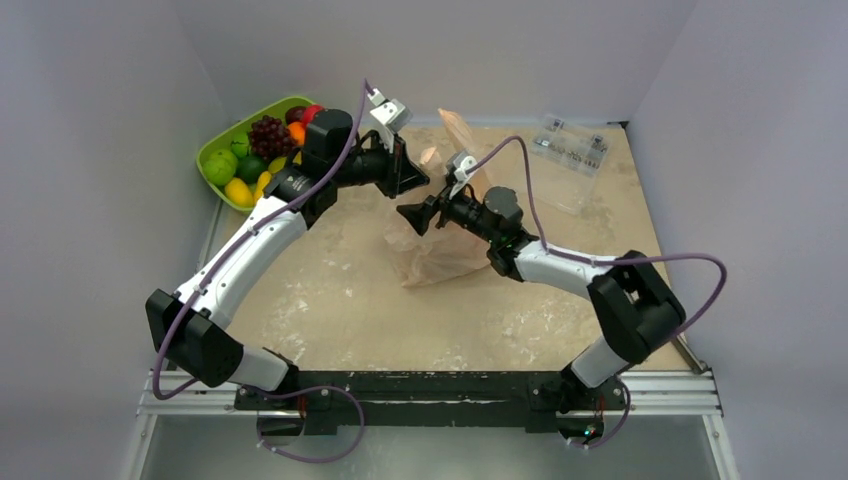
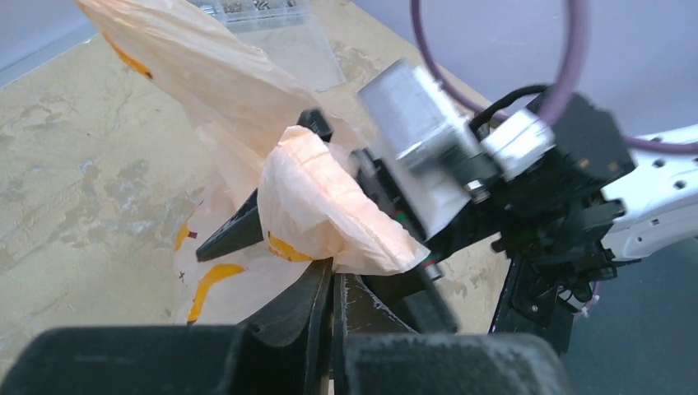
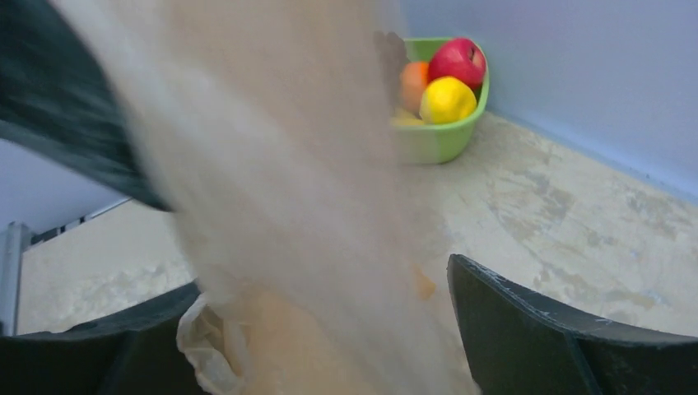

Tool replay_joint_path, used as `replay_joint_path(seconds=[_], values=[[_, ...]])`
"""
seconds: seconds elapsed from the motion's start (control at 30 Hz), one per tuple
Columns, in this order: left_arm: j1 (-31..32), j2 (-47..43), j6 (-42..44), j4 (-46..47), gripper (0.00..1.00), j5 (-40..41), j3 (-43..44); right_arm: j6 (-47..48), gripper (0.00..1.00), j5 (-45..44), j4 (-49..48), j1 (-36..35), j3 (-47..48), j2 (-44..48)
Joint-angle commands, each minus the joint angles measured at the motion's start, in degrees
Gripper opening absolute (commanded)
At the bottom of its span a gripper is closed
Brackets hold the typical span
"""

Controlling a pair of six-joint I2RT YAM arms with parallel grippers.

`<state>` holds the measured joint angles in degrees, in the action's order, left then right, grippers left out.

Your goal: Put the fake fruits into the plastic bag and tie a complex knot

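Crinkly translucent plastic bag (image 1: pixel 441 258), glossy fruits (image 1: pixel 262 150)

No text, label, brand or number can be read; the plastic bag (image 2: pixel 313 197) carries only orange shapes.

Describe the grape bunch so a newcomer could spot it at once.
Look to the far left corner of the beige table, where a lime-green oval plastic tray sits. The dark purple grape bunch lies on top, the only knobbly cluster among smooth round fruits.

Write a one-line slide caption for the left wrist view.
Left pincer shut on a fold of the peach plastic bag, right arm close beyond it over the mottled table.
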<state>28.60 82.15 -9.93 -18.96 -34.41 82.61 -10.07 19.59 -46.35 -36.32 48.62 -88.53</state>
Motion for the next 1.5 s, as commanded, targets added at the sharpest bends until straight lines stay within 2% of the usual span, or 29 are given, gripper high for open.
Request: replay_joint_path(seconds=[0.0,0.07,0.2,0.23,0.33,0.4,0.5,0.53,0.57,0.63,0.7,0.73,0.83,0.87,0.97,1.07,1.13,1.2,1.33,1.37,1.47], values=[[0.13,-1.46,-4.61,4.34,0.0,-1.07,0.43,1.41,0.77,-10.52,-7.94,-2.21,1.23,-6.08],[-0.05,-1.92,-5.14,4.35,0.0,-1.27,0.28,3.37,0.58,-9.99,-9.04,-2.34,-0.32,-8.45],[-1.52,-2.3,-4.23,4.01,0.0,-3.19,0.58,7.37,0.05,-6.87,-11.61,-2.29,-4.88,-10.09],[-2.13,-2.17,-3.32,3.47,0.0,-3.72,1.12,7.9,0.0,-5.2,-11.73,-2.35,-5.57,-10.35],[-5.23,-1.68,0.31,1.83,0.0,-6.99,3.58,8.64,0.0,0.19,-12.21,-2.35,-7.0,-10.48],[-7.4,-1.54,5.52,-2.98,0.02,-11.02,5.1,8.16,0.0,1.75,-12.1,-2.26,-7.13,-9.7],[-10.53,-3.76,19.33,-11.75,0.53,-15.32,2.19,7.17,0.0,4.14,-12.12,-2.21,-6.37,-8.29],[-11.93,-4.82,23.67,-14.1,0.63,-15.61,-0.17,6.75,0.0,4.99,-12.18,-2.15,-6.13,-7.98],[-13.11,-5.6,28.27,-16.26,0.69,-16.05,-2.66,6.46,0.0,5.59,-12.37,-2.02,-5.94,-7.71],[-14.37,-6.19,39.9,-21.38,0.71,-15.45,-6.79,5.62,0.0,7.05,-12.83,-1.97,-5.68,-7.41],[-14.44,-5.29,46.58,-22.65,0.71,-14.11,-9.74,4.12,0.0,8.78,-13.01,-1.75,-5.27,-7.09],[-14.39,-4.32,47.19,-21.11,0.7,-13.79,-10.73,3.5,0.0,9.4,-13.05,-1.74,-5.12,-6.83],[-14.38,-0.37,42.65,-13.34,0.64,-13.27,-11.54,1.38,0.0,11.14,-13.22,-1.56,-4.5,-6.27],[-14.42,0.89,40.49,-10.7,0.59,-13.23,-11.63,0.63,0.01,11.77,-13.24,-1.5,-4.24,-6.02],[-14.3,3.86,35.24,-2.37,0.36,-16.61,-13.51,-1.72,0.04,12.6,-13.33,-1.3,-3.82,-5.57],[-13.23,4.59,31.74,1.26,0.15,-19.99,-15.82,-4.63,0.07,12.7,-13.32,-0.9,-3.68,-5.33],[-12.2,4.33,30.53,2.92,0.07,-21.2,-17.62,-8.44,0.11,12.67,-13.89,-0.2,-3.63,-5.81],[-11.03,3.48,28.92,5.76,0.0,-21.17,-19.99,-11.81,0.22,12.42,-14.78,0.28,-3.46,-6.68],[-8.99,3.15,24.41,9.86,0.0,-20.97,-21.97,-16.93,0.32,11.15,-15.9,0.52,-2.85,-8.59],[-8.61,3.11,23.37,10.69,0.0,-21.08,-22.23,-17.59,0.38,10.52,-16.23,0.51,-2.82,-8.94],[-7.26,2.98,22.22,12.04,0.0,-21.07,-23.07,-18.89,0.39,9.19,-16.75,0.52,-2.38,-9.98]])
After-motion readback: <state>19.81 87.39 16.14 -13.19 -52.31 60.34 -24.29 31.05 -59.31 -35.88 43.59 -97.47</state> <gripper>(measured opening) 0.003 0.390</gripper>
